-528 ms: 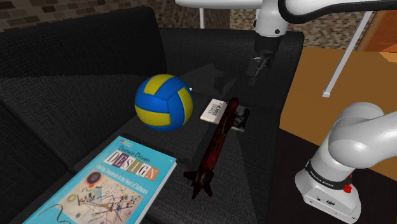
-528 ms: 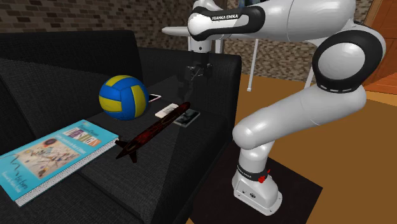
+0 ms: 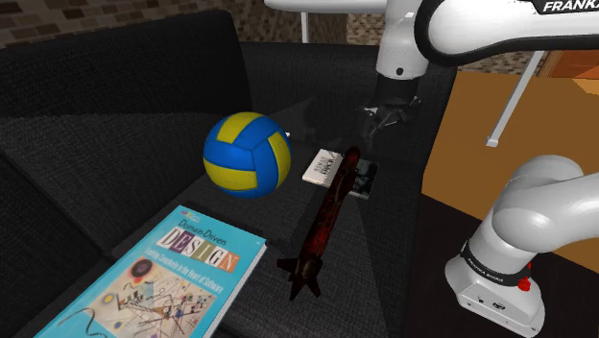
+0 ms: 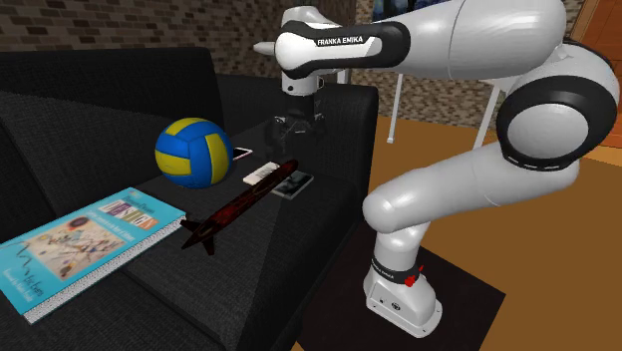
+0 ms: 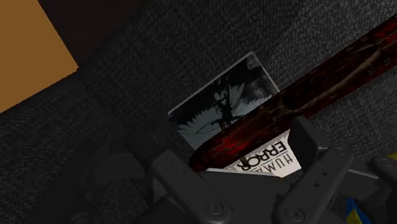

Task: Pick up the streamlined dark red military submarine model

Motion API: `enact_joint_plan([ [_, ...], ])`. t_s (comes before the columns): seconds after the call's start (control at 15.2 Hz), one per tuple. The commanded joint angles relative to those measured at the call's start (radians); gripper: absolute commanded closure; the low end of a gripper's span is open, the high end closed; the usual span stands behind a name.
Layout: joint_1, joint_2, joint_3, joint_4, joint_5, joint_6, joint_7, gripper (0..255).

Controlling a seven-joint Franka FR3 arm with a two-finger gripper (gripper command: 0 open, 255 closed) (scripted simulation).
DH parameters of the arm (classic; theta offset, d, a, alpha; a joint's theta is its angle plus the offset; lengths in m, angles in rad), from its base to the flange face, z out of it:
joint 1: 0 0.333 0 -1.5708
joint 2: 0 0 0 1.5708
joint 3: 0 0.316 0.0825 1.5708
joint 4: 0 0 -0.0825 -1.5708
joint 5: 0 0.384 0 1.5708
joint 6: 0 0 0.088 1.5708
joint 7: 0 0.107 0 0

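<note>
**Gripper drops toward the submarine's far tip**

Lower now, the all-black gripper hangs with fingers spread wide above the far tip of the slim dark red submarine model. The model lies on the coarse-woven black sofa seat, across a flat printed card, at the shoulder view's right of the round blue-and-yellow volleyball.

Your arm is glossy white with dark joints, and one link carries white "FRANKA EMIKA" lettering. Its hand is all black, with round screws near the finger mounts. A red button sits on the white base.
</note>
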Motion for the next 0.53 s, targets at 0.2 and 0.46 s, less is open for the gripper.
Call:
enact_joint_plan([
  [0.2,-0.065,0.02,0.202,0.022,0.131,0.005,0.416,0],
  [0.46,-0.152,0.095,0.367,0.091,0.214,0.03,0.732,0],
])
